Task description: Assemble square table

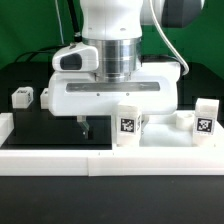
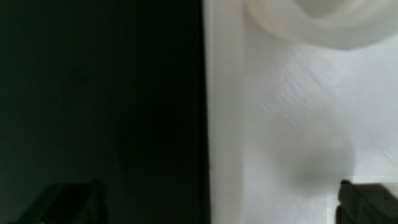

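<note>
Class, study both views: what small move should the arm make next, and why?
Probably close on the edge of the square tabletop. The jaws stand open and empty: in the wrist view one fingertip hangs over the black table, the other over the white top, straddling its edge near a corner socket. A tagged leg stands in the top's near corner.

One square top [image 1: 160, 98], one long white border rail [image 1: 60, 160], and three short tagged legs: first leg [image 1: 22, 97], second leg [image 1: 128, 124], third leg [image 1: 205, 121]. A small white block [image 1: 182, 119] beside the third is unclear.
</note>
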Robot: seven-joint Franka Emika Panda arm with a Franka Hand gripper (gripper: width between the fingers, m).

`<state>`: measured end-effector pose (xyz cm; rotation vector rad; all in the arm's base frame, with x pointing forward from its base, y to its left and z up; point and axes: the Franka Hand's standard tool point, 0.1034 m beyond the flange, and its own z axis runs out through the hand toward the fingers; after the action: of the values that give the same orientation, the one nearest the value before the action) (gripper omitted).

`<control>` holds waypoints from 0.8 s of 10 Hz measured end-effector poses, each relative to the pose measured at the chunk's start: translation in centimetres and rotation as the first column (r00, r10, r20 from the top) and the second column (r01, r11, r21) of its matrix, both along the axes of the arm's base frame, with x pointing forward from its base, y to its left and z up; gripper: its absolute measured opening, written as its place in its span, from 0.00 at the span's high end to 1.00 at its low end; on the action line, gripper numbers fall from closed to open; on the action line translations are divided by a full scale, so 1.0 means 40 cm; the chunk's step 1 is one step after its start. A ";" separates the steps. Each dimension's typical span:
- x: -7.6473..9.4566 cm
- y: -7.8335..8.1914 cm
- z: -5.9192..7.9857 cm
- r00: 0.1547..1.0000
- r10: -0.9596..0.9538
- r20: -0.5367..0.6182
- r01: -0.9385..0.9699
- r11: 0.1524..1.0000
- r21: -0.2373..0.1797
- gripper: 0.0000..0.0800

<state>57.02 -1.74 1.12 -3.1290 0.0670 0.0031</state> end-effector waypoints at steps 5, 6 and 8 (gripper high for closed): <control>0.000 -0.002 0.000 1.000 -0.001 0.000 0.001 1.000 0.000 0.82; 0.000 -0.002 0.000 1.000 -0.001 0.000 0.001 1.000 0.000 0.93; 0.000 -0.002 0.001 1.000 -0.001 0.001 0.001 1.000 0.000 0.93</control>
<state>57.04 -1.81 1.16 -3.1290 0.0688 0.0022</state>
